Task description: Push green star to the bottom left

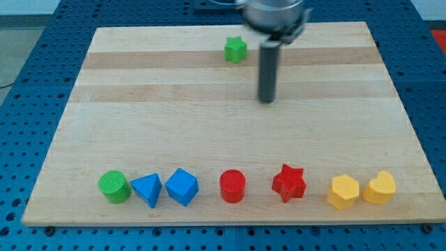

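- My tip (267,100) holds nothing, resting on the wooden board (209,132), right of and nearer than the green star (235,49).
- Near edge, left to right: green cylinder (113,187), blue triangle (147,189), blue cube (182,186), red cylinder (232,186), red star (289,183), two yellow blocks (343,192) (380,187).
- Blue pegboard table (28,104) surrounds the board.

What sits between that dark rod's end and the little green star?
Nothing: in the camera view only bare wooden board separates my tip from the green star, which lies up and to the view's left of it.
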`<act>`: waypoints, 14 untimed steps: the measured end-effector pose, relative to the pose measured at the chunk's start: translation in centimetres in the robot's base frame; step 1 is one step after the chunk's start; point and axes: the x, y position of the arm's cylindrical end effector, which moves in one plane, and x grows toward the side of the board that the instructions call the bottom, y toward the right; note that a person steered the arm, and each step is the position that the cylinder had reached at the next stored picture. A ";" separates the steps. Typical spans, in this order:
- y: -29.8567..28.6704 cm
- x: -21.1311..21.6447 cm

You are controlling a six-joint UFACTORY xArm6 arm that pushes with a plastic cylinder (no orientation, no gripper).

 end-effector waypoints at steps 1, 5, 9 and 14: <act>2.4 -8.9; -13.1 -10.6; -12.3 -2.0; -23.9 -6.5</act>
